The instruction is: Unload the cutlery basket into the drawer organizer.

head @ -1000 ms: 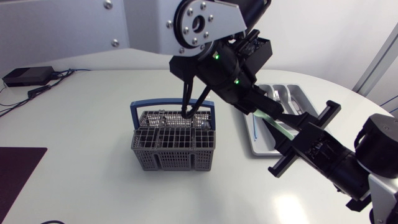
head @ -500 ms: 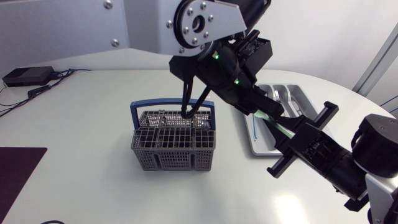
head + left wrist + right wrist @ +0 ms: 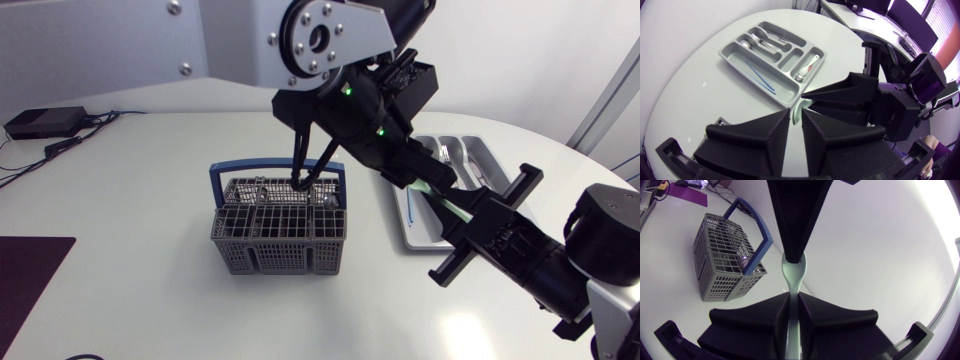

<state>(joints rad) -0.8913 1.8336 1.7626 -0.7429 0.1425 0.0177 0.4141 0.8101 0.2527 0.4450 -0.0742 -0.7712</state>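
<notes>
A pale green spoon [image 3: 445,203] hangs in the air between both grippers, above the table beside the organizer. My right gripper [image 3: 793,311] is shut on its handle, with the bowl [image 3: 793,270] ahead of its fingers. My left gripper [image 3: 796,120] has its fingers slightly apart around the bowl end [image 3: 798,106]. In the head view the left gripper [image 3: 432,180] meets the right gripper [image 3: 468,215] from above. The grey cutlery basket [image 3: 280,235] with its blue handle stands mid-table, with some metal cutlery inside. The grey drawer organizer [image 3: 735,61] holds metal cutlery, a blue piece and a white spoon.
A black box with cables [image 3: 45,122] lies at the table's far left. A dark purple mat [image 3: 30,265] covers the near left corner. The basket [image 3: 725,260] stands well off to the side of the grippers.
The right arm has hardly moved. The spoon, the left arm and the basket stay where they were.
</notes>
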